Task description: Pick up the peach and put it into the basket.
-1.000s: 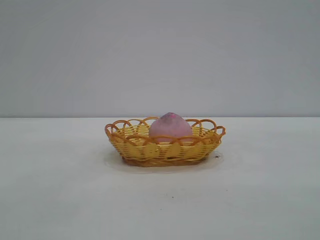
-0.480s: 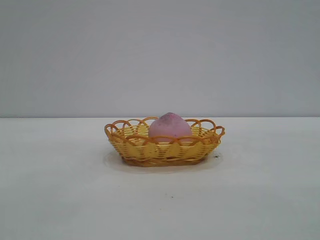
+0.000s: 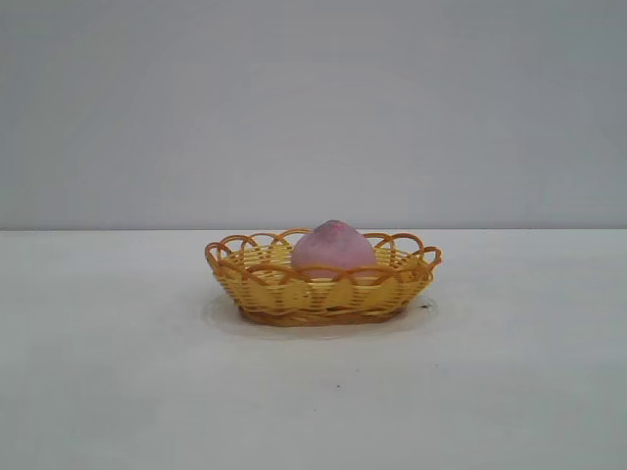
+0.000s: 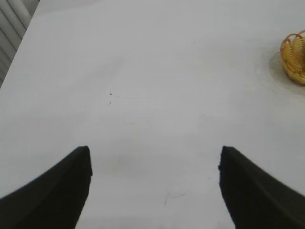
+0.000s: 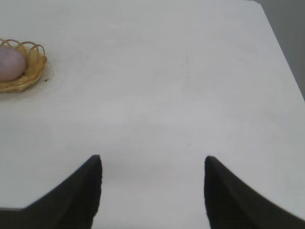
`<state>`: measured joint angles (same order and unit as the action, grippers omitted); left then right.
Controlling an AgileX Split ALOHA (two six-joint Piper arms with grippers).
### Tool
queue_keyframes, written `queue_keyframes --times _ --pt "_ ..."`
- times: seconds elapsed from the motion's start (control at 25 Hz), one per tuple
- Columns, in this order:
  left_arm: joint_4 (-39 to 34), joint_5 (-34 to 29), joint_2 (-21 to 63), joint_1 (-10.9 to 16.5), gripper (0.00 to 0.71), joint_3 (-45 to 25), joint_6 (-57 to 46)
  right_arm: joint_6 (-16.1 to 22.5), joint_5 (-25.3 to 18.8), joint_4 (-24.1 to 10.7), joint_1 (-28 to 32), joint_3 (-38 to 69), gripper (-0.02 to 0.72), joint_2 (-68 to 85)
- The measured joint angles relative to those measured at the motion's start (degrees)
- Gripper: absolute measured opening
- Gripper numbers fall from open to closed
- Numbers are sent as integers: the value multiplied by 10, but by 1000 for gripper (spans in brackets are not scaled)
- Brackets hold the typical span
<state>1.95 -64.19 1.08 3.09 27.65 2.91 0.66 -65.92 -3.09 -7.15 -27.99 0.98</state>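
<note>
Peach [image 3: 333,246] upright, tip up.

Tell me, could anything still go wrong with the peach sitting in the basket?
Not much, probably. The peach sits inside the basket, but it rises well above the low rim, so a bump to the table might roll it out. Both grippers, the left gripper and the right gripper, are open, empty and far from the basket, so a knock looks unlikely unless an arm swings back.
</note>
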Motion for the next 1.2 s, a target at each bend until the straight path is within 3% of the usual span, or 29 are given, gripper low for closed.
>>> queue_keyframes --times 1.2 --pt "0 0 0 0 495 0 0 0 5 11 0 0 403 0"
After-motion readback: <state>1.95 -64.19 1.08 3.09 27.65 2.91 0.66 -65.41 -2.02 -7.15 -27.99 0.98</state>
